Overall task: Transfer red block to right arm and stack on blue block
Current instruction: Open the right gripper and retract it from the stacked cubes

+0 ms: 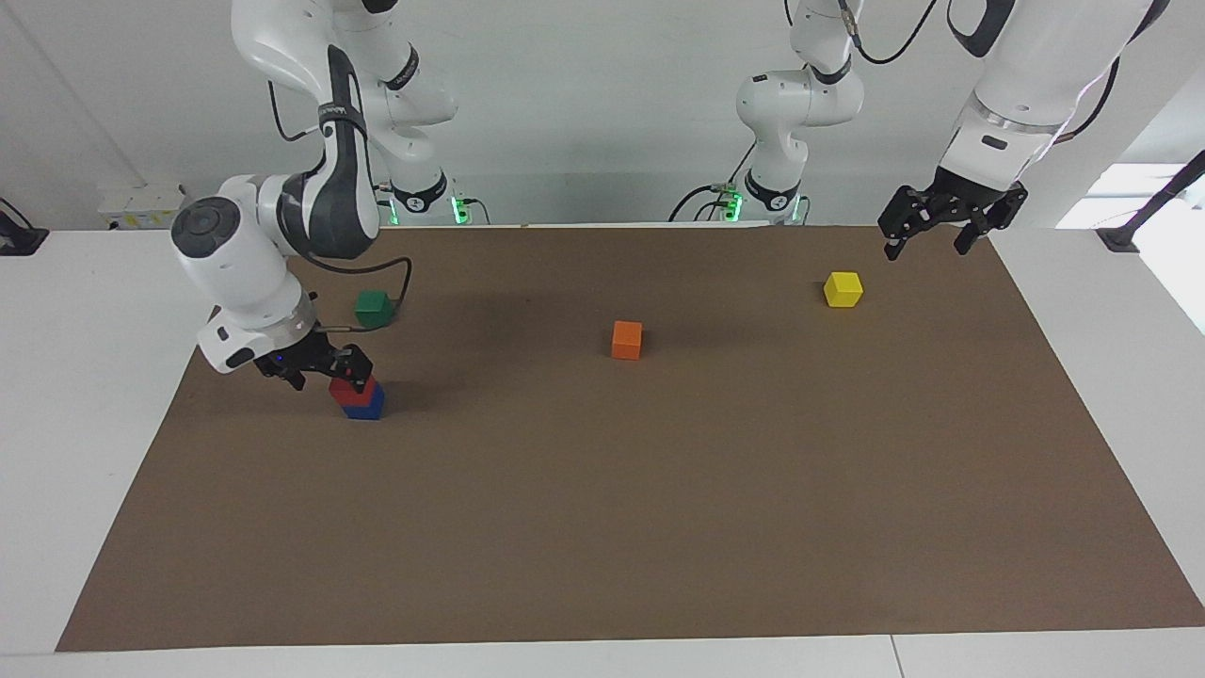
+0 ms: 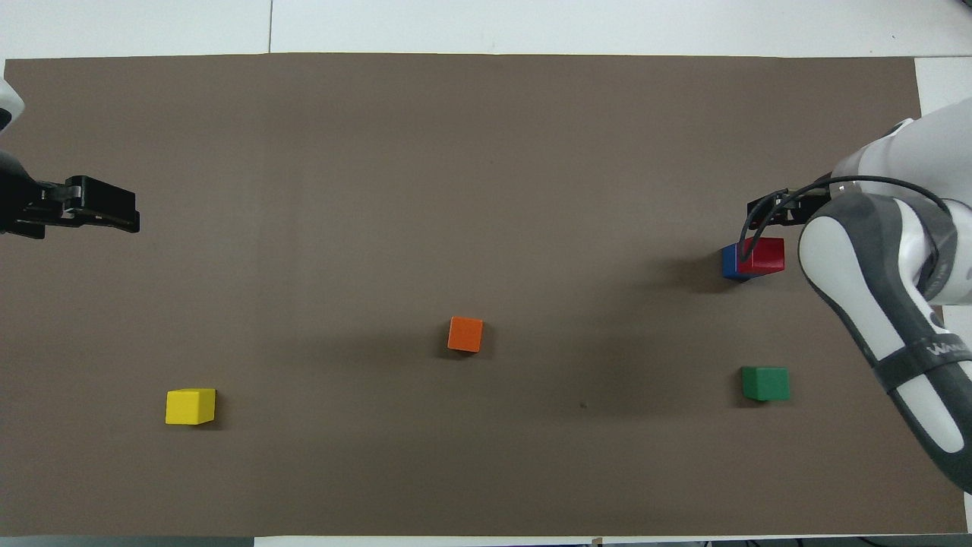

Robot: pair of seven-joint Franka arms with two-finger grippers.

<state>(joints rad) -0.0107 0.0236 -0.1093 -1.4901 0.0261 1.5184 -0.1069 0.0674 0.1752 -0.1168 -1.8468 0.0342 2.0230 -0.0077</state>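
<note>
Red block [image 1: 347, 387]: we see it sitting on top of the blue block [image 1: 366, 406], toward the right arm's end of the table, directly under the right gripper's fingertips.
Right gripper [image 1: 325, 374]: we find it low over the stack, its fingers open above the red block.
Right arm [image 1: 247, 273]: it bends down from its base to the stack, with a small blue light on the black wrist.
Green block [image 1: 374, 308]: we see it on the mat near the right gripper, nearer to the robots than the stack, and apart from it.
Orange block [image 1: 627, 340]: it lies about mid-table, between the two grippers and well apart from both.
Yellow block [image 1: 843, 289]: it rests on the mat near the left gripper, not touched by it.
Left gripper [image 1: 927, 236]: we see it waiting raised over the mat's edge at the left arm's end, fingers spread and holding nothing.
Mat [image 1: 659, 527]: brown, carrying all the blocks.
</note>
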